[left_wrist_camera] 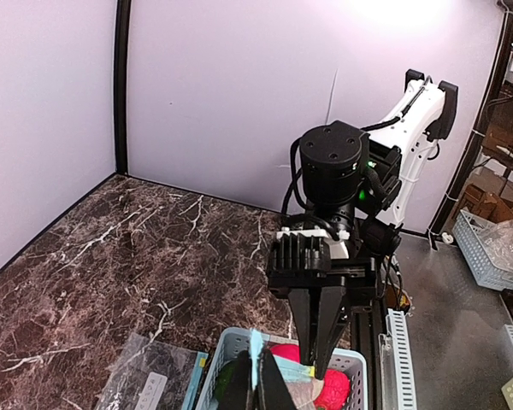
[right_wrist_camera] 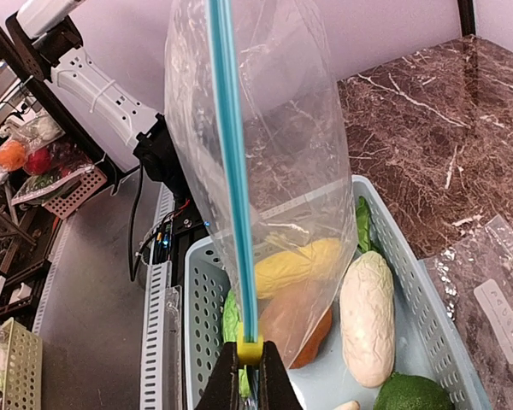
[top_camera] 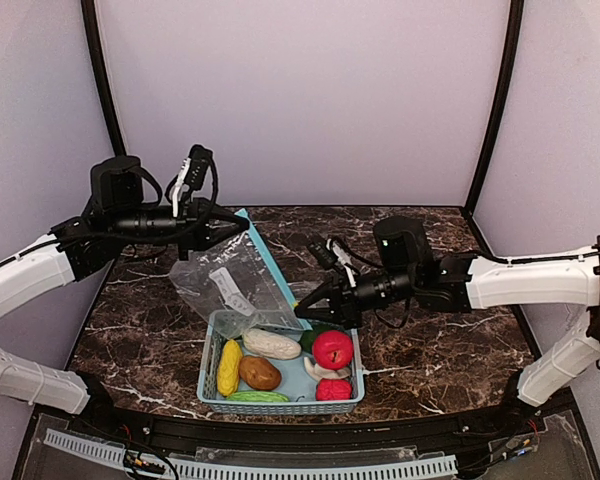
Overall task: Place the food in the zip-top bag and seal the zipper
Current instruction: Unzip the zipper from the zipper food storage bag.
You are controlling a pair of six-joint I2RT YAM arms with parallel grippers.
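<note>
We see the left end effector (top_camera: 242, 222) pressed together on the far end of the zip-top bag (top_camera: 268, 258), and the right end effector (top_camera: 302, 313) pinching the near end. The bag's blue zipper runs diagonally, held up over the basket (top_camera: 280, 407). Inside the basket, the corn (top_camera: 229, 367) points front to back and the radish (top_camera: 271, 343) lies crosswise.

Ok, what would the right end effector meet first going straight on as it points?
The zip-top bag it grips, hanging just ahead of the right end effector; behind the film, probably the corn in the basket, though depth is unclear.
</note>
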